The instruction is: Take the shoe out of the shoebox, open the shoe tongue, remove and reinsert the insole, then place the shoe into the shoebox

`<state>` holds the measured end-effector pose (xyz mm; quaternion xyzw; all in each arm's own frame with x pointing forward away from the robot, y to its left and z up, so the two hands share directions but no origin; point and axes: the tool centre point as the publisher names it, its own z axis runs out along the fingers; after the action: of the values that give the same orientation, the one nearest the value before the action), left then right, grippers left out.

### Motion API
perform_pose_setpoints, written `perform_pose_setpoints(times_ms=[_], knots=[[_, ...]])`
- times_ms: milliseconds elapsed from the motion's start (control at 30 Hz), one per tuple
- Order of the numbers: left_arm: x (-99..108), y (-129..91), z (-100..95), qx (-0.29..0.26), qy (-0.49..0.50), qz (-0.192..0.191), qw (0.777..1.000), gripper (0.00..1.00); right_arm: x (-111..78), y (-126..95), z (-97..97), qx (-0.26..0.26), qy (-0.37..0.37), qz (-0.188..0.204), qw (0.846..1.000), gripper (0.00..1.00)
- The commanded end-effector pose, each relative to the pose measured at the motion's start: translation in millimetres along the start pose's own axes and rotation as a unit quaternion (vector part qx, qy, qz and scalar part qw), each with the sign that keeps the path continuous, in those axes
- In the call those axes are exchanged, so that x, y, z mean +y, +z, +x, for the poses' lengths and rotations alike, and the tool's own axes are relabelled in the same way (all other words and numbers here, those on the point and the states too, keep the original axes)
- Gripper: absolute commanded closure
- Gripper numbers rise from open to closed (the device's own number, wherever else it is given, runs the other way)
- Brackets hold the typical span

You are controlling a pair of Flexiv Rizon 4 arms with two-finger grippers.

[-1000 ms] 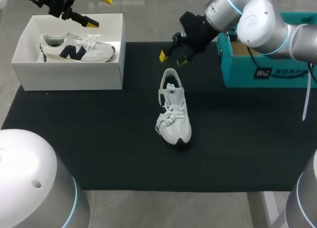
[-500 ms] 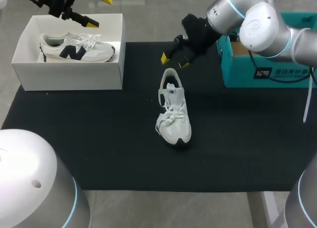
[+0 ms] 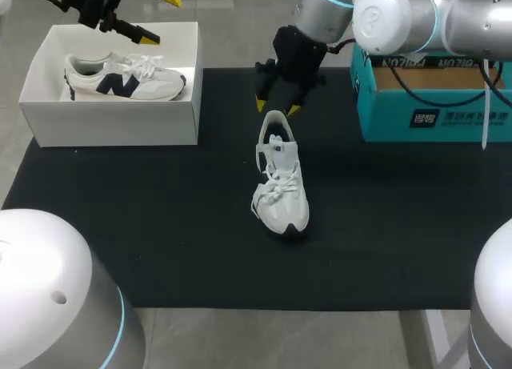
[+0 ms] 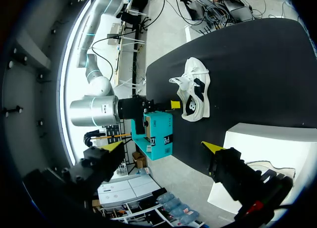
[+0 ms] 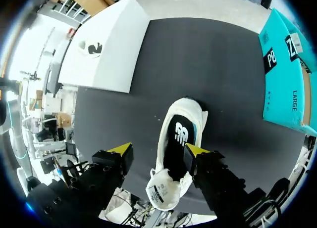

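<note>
Right gripper [image 3: 275, 107], jaws spread wide, hovers above shoe [image 3: 282, 194] (heel end).

There is a black-topped table [image 3: 160, 225], on which a white shoebox [image 3: 112, 122] sits at the upper left, a white shoe [image 3: 282, 194] lies near the middle, and a teal box [image 3: 436, 117] stands at the upper right.

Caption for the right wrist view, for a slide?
Open right gripper poised above the white shoe on the black tabletop, its insole visible.
</note>
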<state>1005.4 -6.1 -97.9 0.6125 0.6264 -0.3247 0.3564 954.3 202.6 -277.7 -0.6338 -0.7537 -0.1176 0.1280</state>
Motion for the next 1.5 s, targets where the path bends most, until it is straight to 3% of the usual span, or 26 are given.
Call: perform_pose_setpoints(times_ms=[33, 533, 700, 833, 1367, 1500], knots=[[1, 0, 0.0, 0.001, 0.0, 0.001, 1.0, 0.0, 3.6, -3, 5.7, -0.165, 0.069, 0.033, 0.983, 1.0], [1, 0, 0.0, 0.001, 0.0, 0.001, 1.0, 0.0, 3.6, -3, 5.7, -0.165, 0.069, 0.033, 0.983, 1.0], [1, 0, 0.0, 0.001, 0.0, 0.001, 1.0, 0.0, 1.2, 4, -11.5, -0.165, 0.06, -0.041, 0.984, 1.0], [1, 0, 0.0, 0.001, 0.0, 0.001, 1.0, 0.0, -0.8, 13, -22.9, -0.14, 0.065, -0.074, 0.985, 1.0], [1, 0, 0.0, 0.001, 0.0, 0.001, 1.0, 0.0, -1.3, 15, -24.8, -0.129, 0.068, -0.076, 0.986, 1.0], [1, 0, 0.0, 0.001, 0.0, 0.001, 1.0, 0.0, 3.7, 36, -30.8, -0.121, 0.069, -0.066, 0.988, 1.0]])
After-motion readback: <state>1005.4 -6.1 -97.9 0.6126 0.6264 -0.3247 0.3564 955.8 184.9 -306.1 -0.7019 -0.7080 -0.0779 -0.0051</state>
